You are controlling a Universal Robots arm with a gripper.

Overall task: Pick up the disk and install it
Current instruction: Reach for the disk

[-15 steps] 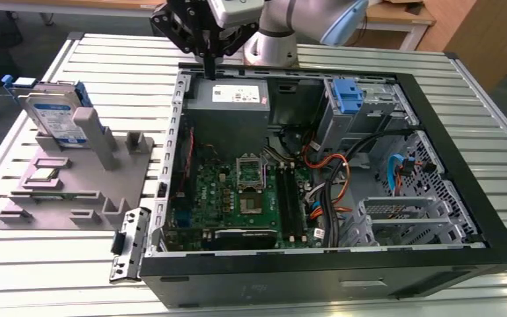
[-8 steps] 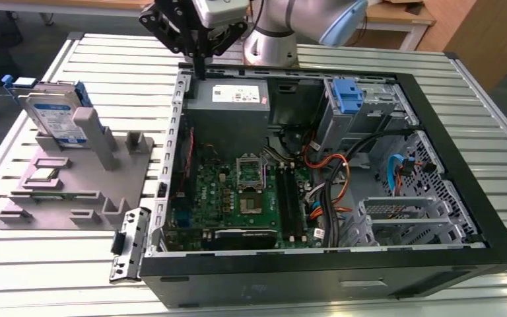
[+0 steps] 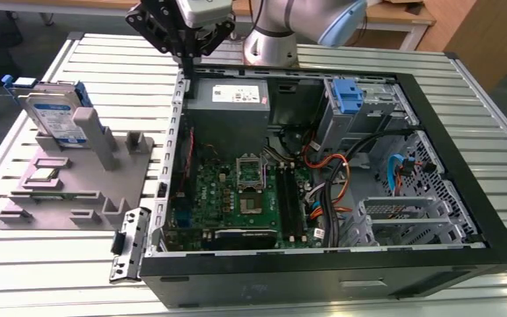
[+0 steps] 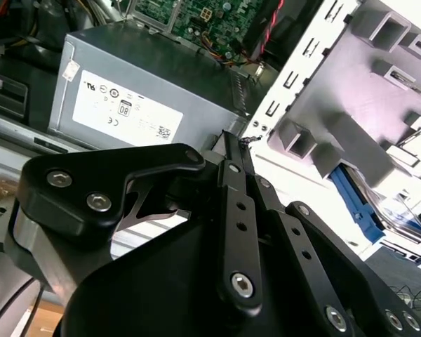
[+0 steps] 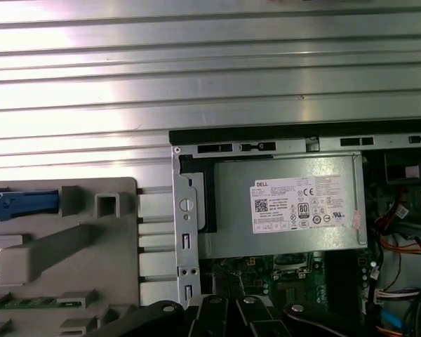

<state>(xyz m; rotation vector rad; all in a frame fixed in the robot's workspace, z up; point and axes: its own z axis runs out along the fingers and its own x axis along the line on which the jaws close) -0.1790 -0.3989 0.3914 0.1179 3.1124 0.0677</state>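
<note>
Disk [image 3: 53, 109] stands on edge in the grey rack [image 3: 135, 175] at the exterior view's left, untouched. It looks stiff, dense and shock-sensitive, so I'd take it across its flat faces near the free top edge. The gripper [image 3: 184, 54] hangs over the case's [image 3: 324, 281] back corner, closed on nothing.

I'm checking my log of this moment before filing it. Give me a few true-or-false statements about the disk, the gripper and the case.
1. The disk stands upright in the grey fixture, outside the computer case. True.
2. The gripper holds the disk. False: it is shut and empty, by the case's rim.
3. The case is open, with the motherboard showing. True.
4. The power supply lies on the fixture. False: it sits inside the case.
</note>
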